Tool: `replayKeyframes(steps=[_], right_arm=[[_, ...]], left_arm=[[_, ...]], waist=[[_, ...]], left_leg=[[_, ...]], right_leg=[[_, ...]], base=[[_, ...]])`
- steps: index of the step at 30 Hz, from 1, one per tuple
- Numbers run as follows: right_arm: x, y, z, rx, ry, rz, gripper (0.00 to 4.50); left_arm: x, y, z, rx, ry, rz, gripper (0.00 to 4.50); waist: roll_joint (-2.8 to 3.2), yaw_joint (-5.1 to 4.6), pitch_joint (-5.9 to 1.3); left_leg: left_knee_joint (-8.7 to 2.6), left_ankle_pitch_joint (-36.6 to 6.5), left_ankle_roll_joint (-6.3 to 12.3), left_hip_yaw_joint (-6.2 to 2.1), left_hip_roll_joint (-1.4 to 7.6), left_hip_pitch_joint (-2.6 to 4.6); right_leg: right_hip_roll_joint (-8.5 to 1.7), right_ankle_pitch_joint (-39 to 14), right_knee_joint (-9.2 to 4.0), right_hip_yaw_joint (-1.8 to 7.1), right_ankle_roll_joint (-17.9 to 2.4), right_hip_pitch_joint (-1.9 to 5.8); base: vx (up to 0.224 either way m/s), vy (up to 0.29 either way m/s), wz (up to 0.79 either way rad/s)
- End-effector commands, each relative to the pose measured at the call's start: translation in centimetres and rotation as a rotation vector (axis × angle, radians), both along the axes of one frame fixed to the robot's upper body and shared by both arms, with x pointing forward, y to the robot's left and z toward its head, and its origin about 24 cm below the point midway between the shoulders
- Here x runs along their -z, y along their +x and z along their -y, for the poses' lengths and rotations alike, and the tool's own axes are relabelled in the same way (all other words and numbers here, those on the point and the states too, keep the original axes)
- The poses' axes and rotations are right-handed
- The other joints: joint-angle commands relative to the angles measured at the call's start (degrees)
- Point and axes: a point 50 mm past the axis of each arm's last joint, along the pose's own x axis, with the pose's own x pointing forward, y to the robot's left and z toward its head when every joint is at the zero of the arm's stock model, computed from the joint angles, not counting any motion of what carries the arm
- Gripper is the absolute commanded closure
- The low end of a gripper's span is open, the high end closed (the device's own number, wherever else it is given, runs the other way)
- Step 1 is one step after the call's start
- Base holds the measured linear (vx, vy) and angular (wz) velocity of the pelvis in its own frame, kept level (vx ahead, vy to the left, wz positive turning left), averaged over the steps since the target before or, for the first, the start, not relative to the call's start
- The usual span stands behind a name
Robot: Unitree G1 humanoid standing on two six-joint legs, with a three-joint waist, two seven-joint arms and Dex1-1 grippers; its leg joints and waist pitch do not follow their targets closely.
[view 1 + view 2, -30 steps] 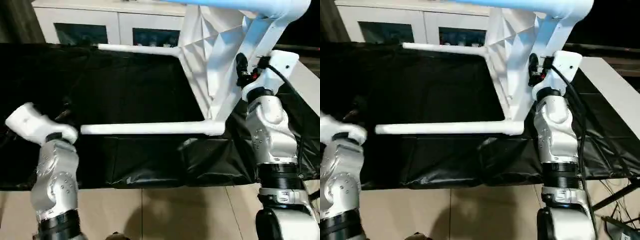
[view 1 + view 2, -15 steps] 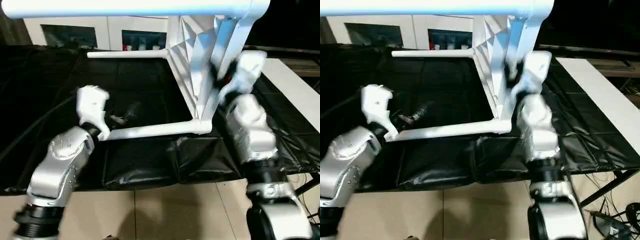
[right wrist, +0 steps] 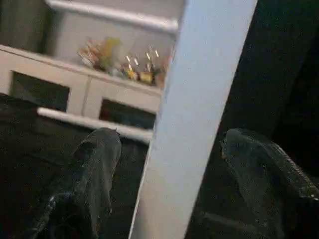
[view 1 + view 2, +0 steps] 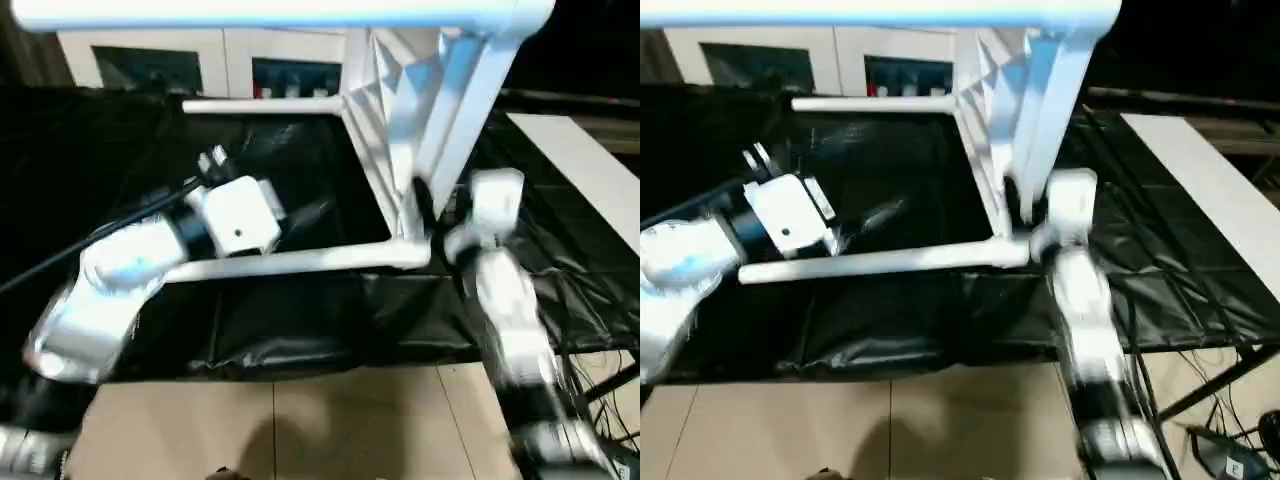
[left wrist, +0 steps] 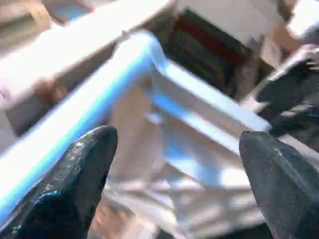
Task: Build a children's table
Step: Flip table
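The children's table lies on its side on the black-covered bench: its ribbed white tabletop (image 4: pixel 392 95) stands on edge. One leg (image 4: pixel 300 262) runs along the near side, another leg (image 4: pixel 265 105) along the far side. The tabletop's near rim slants upward and a third leg (image 4: pixel 260 14) spans the top of the head views. My left gripper (image 5: pixel 174 139) is open above the near leg, its black fingers (image 5: pixel 82 169) wide apart with nothing between them. My right gripper (image 3: pixel 169 139) is open, and the tabletop's white rim (image 3: pixel 194 114) passes between its fingers (image 3: pixel 99 169) without touching them.
A white cabinet (image 4: pixel 150 55) with dark glass doors stands behind the bench. A white board (image 4: pixel 575 165) lies at the right. The black cover (image 4: pixel 300 330) hangs over the bench's front edge above the tiled floor (image 4: pixel 300 430). Cables (image 4: pixel 1200 400) hang at the lower right.
My left arm has swung up and inward over the near leg. My right gripper has opened off the tabletop's slanted rim and that arm has dropped back. The head camera has shifted.
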Motion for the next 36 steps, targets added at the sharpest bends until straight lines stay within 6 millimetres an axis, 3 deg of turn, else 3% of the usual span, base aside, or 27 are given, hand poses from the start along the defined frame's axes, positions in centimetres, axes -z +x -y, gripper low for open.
replayKeyframes(steps=[1, 3, 4, 5, 7, 10, 15, 22, 26, 36], right_arm=[[-1.2, -1.2, -0.5, -0.071, -0.054, 0.104, 0.87], [-1.0, -2.2, -1.1, -0.143, -0.062, 0.115, 0.87], [-0.8, -2.4, -1.5, -0.181, -0.060, 0.099, 0.87], [-0.8, -2.4, -1.5, -0.181, -0.060, 0.099, 0.87], [0.8, -3.2, -3.8, -0.380, -0.107, -0.027, 0.87], [1.3, -3.4, -5.0, -0.462, -0.112, -0.074, 0.87], [1.1, -3.6, -6.5, -0.543, -0.064, -0.095, 0.87], [0.3, -3.7, -7.7, -0.603, -0.054, -0.082, 0.87], [0.1, -3.7, -7.9, -0.611, -0.051, -0.084, 0.87], [0.1, -3.9, -8.1, -0.622, -0.059, -0.088, 0.78]], left_arm=[[-1.4, -0.1, -0.3, -0.027, -0.010, 0.142, 0.12], [-2.3, 0.4, -1.1, -0.109, 0.016, 0.260, 0.12], [-2.5, 0.8, -1.4, -0.151, 0.034, 0.277, 0.12], [-2.5, 0.8, -1.4, -0.151, 0.034, 0.277, 0.12], [-3.1, 2.8, -3.2, -0.313, 0.081, 0.305, 0.12], [-3.9, 3.4, -4.1, -0.371, 0.079, 0.338, 0.12], [-5.3, 4.3, -5.2, -0.451, 0.087, 0.394, 0.12], [-5.8, 6.2, -7.7, -0.623, 0.154, 0.394, 0.12], [-6.0, 6.7, -8.2, -0.657, 0.126, 0.373, 0.12], [-5.8, 6.7, -7.6, -0.608, 0.053, 0.318, 0.85]], waist=[[1.22, 0.13, -3.19], [1.06, -0.25, -3.07], [1.42, -0.25, -3.04], [1.31, -0.55, -2.96], [1.68, -0.69, -2.88], [1.52, -0.96, -2.79], [1.79, -0.57, -2.91], [2.11, 0.02, -3.15], [2.38, 0.36, -3.20], [2.05, 0.64, -2.98]], left_leg=[[-4.86, -16.87, -2.36, -0.53, 1.58, 0.74], [-4.81, -18.74, -1.96, -0.53, 1.55, 0.77], [-4.81, -20.27, -1.86, -0.68, 1.63, 1.03], [-4.82, -21.00, -1.71, -0.70, 1.58, 0.99], [-4.86, -23.14, -1.89, -1.04, 1.58, 1.17], [-4.96, -24.33, -2.04, -1.34, 1.50, 0.86], [-4.98, -23.58, -2.01, -1.36, 1.71, 1.11], [-4.94, -20.07, -2.41, -1.21, 1.68, 1.06], [-4.93, -18.28, -2.48, -1.18, 1.70, 1.08], [-5.07, -20.96, -2.63, -1.19, 1.76, 1.15]], right_leg=[[-2.40, -13.75, -3.63, 1.80, -6.74, 2.58], [-2.28, -16.03, -4.07, 1.82, -6.19, 2.27], [-2.26, -17.59, -4.20, 1.80, -5.91, 2.02], [-2.09, -18.31, -4.25, 1.78, -5.74, 1.94], [-2.16, -21.04, -4.35, 1.70, -5.85, 1.64], [-2.39, -23.02, -4.48, 1.65, -6.09, 1.70], [-2.47, -19.57, -4.22, 1.78, -7.81, 1.31], [-2.50, -13.52, -3.57, 1.88, -9.09, 1.65], [-2.51, -10.19, -3.24, 1.85, -9.80, 1.90], [-2.81, -14.92, -3.68, 1.90, -9.42, 1.74]], base=[[0.000, 0.000, 0.00], [0.000, 0.000, 0.00], [0.000, 0.000, 0.00], [0.000, 0.000, 0.00], [0.000, 0.000, 0.00], [0.000, 0.000, 0.00], [0.000, 0.000, 0.00], [0.000, 0.000, 0.00], [0.000, 0.000, 0.00], [0.000, 0.000, 0.00]])
